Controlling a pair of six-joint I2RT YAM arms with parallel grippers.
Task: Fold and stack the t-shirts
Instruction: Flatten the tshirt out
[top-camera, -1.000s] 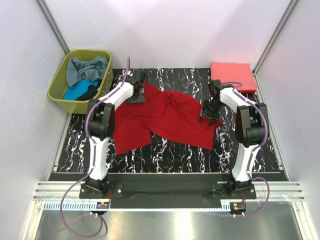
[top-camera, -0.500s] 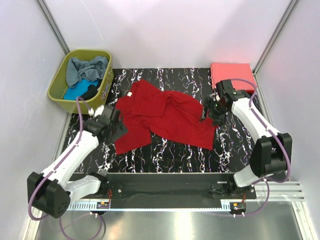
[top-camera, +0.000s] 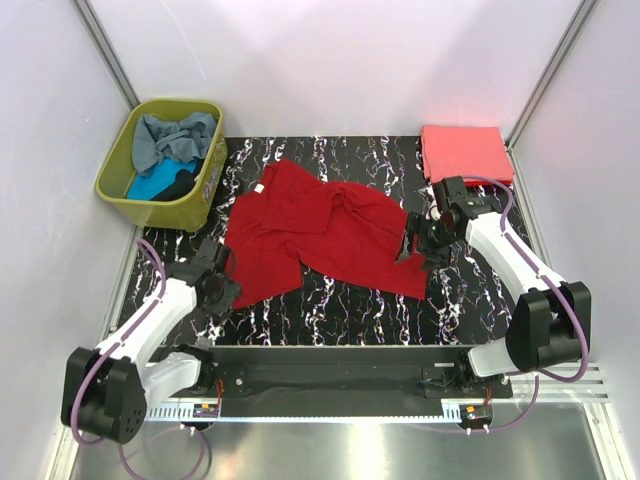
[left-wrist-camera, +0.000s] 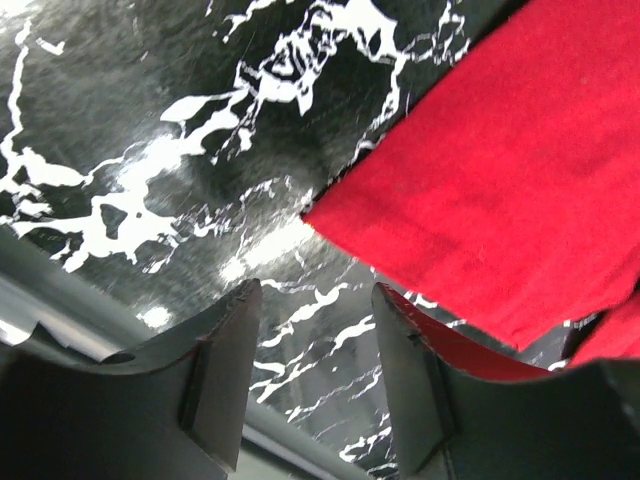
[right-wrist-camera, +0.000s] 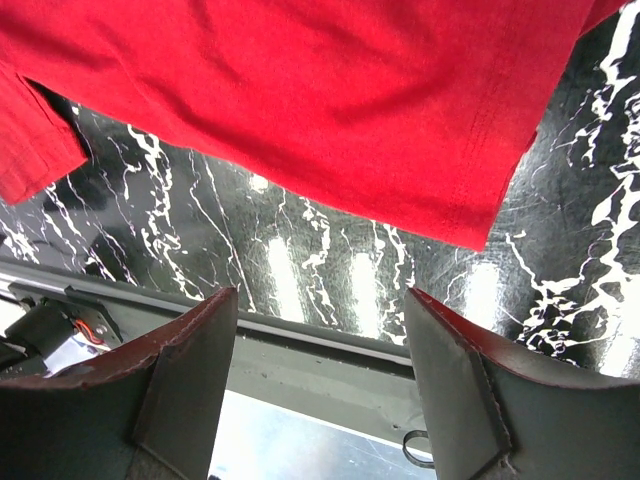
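The large dark red t-shirt (top-camera: 320, 232) lies spread but rumpled in the middle of the black marbled table. My left gripper (top-camera: 225, 290) is open and empty beside the shirt's near left corner; in the left wrist view that corner (left-wrist-camera: 500, 190) lies just past my open gripper (left-wrist-camera: 315, 335). My right gripper (top-camera: 410, 250) is open and empty over the shirt's right edge; in the right wrist view the cloth (right-wrist-camera: 300, 100) lies beyond my open gripper (right-wrist-camera: 320, 340). A folded coral-pink t-shirt (top-camera: 465, 152) lies at the far right corner.
An olive-green basket (top-camera: 118, 160) stands off the table's far left corner. It holds a grey-blue shirt (top-camera: 175, 135), a turquoise one (top-camera: 150, 186) and a black one (top-camera: 180, 182). White walls close in the sides and back. A metal rail (right-wrist-camera: 330, 365) runs along the near edge.
My left arm has swung from the shirt's far left collar area back to its near left corner, leaving the collar end flat. My right gripper has shifted slightly nearer along the right edge.
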